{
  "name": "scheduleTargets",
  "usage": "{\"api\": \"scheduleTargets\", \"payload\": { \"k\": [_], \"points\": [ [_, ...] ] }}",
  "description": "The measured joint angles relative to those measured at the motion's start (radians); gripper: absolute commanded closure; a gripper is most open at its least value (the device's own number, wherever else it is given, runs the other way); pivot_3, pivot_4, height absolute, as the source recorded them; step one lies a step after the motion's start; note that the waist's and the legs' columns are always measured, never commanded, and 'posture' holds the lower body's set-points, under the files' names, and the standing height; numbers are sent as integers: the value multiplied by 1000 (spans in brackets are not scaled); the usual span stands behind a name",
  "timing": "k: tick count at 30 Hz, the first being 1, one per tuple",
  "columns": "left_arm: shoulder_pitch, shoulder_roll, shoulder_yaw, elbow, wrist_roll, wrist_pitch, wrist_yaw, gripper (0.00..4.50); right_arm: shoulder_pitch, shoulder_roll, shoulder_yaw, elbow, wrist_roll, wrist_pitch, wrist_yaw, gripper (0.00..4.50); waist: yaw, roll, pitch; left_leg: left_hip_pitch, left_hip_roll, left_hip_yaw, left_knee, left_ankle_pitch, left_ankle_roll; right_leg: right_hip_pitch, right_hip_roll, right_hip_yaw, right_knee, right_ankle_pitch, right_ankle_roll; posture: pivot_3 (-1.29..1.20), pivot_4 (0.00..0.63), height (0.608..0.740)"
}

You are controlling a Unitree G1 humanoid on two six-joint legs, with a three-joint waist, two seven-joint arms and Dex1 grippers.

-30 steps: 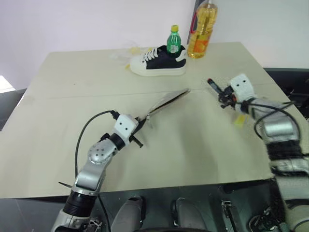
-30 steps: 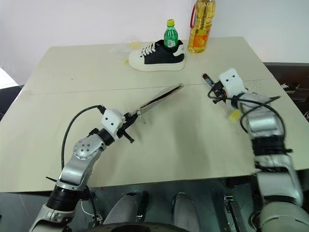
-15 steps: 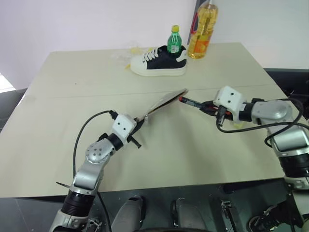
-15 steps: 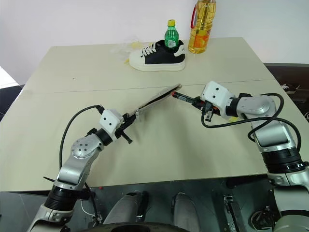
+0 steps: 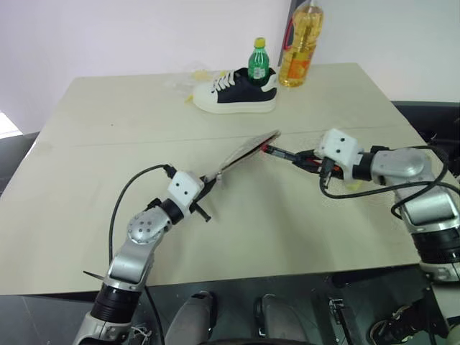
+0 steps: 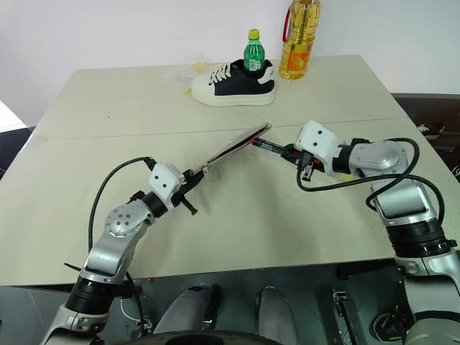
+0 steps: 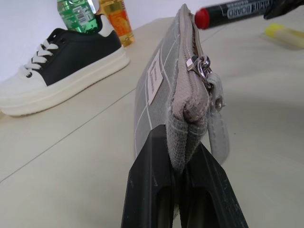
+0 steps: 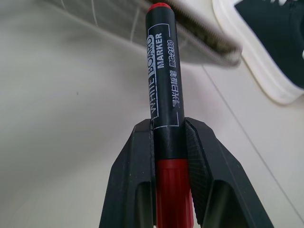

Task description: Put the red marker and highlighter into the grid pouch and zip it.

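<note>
The two eye views look forward and down from the robot's head over the whole bench (image 5: 86,129), a little apart sideways, and share nearly all of it, from both arms to the shoe (image 5: 236,92) and bottles at the far edge. The left wrist view sits very near its end effector (image 7: 176,159), facing along the pouch (image 7: 164,90) toward the shoe. The right wrist view looks along the marker (image 8: 164,76) at the pouch's edge, sharing marker, pouch and shoe with it.
</note>
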Motion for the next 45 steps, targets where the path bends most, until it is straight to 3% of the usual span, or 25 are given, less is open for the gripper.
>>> {"api": "scheduleTargets", "payload": {
  "k": [45],
  "points": [
    [0, -10, -2, 0, -2, 5, -5, 4500, 30, -6, 1, -39, 14, -2, 47, 4148, 0, 0, 0, 0, 0, 0, 0, 0, 0, 0, 0, 0, 0, 0, 0, 0, 150, 738]
  ]
}}
